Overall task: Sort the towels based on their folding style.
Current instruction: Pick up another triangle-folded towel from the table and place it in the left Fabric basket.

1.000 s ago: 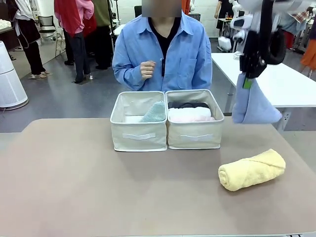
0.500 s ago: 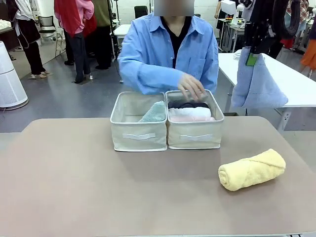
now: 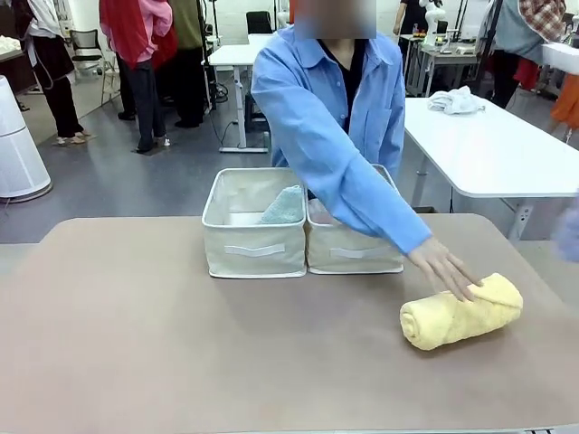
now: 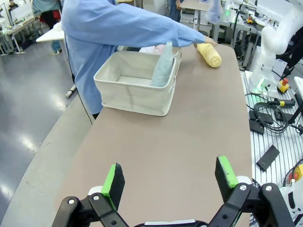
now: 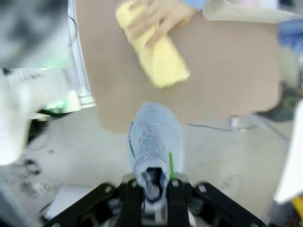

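A yellow roll [image 3: 461, 312] lies on the table at the front right, and the person's hand [image 3: 448, 269] rests on its far end. A pale green cone [image 3: 283, 206] stands in the left cream bin [image 3: 255, 249]. The person's sleeve hides what is in the right bin [image 3: 355, 256]; a pink roll [image 4: 158, 48] peeks out in the left wrist view. My right gripper [image 5: 152, 182] is shut on the tip of the lavender-blue cone [image 5: 154, 137], which hangs beyond the table's edge near the yellow roll [image 5: 154, 54]. My left gripper [image 4: 169, 179] is open above the bare table.
The person in a blue shirt [image 3: 339, 117] leans over the bins from the far side, one arm stretched across the right bin. A white table [image 3: 493, 149] stands behind at the right. The brown table [image 3: 181, 344] has free room at the left and front.
The person has reached over the right bin and laid a hand on the yellow roll. My right gripper, holding the lavender-blue cone, has swung right, out of the front view.
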Tool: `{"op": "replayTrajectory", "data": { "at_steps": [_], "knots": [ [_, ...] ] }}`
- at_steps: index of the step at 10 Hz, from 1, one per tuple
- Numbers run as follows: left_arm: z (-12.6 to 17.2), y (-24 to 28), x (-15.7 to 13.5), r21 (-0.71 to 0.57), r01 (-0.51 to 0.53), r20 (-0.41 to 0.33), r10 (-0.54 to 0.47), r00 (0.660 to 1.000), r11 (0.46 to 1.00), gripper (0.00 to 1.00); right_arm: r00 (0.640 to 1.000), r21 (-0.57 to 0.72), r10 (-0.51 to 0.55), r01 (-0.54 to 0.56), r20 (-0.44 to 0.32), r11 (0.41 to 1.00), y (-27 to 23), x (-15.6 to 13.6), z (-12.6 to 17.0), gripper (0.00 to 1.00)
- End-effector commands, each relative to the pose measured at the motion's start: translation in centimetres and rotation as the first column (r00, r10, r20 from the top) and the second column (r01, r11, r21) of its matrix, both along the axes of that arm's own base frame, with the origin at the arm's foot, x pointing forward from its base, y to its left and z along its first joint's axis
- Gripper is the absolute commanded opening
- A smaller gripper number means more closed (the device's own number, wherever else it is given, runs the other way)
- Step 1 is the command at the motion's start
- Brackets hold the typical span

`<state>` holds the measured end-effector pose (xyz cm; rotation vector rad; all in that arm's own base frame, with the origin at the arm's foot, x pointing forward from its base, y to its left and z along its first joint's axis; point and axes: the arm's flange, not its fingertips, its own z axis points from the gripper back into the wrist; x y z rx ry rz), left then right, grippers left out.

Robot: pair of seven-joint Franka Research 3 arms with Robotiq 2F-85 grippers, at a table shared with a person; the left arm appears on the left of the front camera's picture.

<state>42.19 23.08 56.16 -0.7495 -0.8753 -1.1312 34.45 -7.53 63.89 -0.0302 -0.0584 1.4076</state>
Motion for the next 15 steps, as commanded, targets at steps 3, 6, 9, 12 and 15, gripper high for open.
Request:
{"op": "replayTrajectory", "data": {
  "at_steps": [3, 6, 9, 12, 15],
  "knots": [
    [0.2, 0.0, -0.2, -0.013, 0.001, 0.008, -0.001, 1.0, 1.0, 1.0, 0.998, -0.035, -0.038, 0.04, 0.056, 0.999, -0.5, -4.0, -0.6, 0.0],
    [0.2, 0.0, -0.2, -0.013, 0.001, 0.008, -0.001, 1.0, 1.0, 1.0, 0.997, -0.044, -0.062, 0.064, 0.041, 0.997, -0.6, -3.5, -1.0, 0.0],
    [0.2, 0.0, -0.2, -0.013, 0.001, 0.008, -0.001, 1.0, 1.0, 1.0, 0.997, -0.037, -0.062, 0.064, 0.047, 0.997, -0.7, -3.1, -0.9, 0.0],
    [0.2, 0.0, -0.2, -0.013, 0.001, 0.008, -0.001, 1.0, 1.0, 1.0, 0.998, 0.004, -0.03, 0.03, 0.062, 1.0, 0.5, -0.7, -0.2, 0.0],
    [0.2, 0.0, -0.2, -0.013, 0.001, 0.008, -0.001, 1.0, 1.0, 1.0, 0.994, 0.14, -0.045, 0.031, 0.096, 0.99, 6.4, 6.4, 3.1, 0.0]
  ]
}}
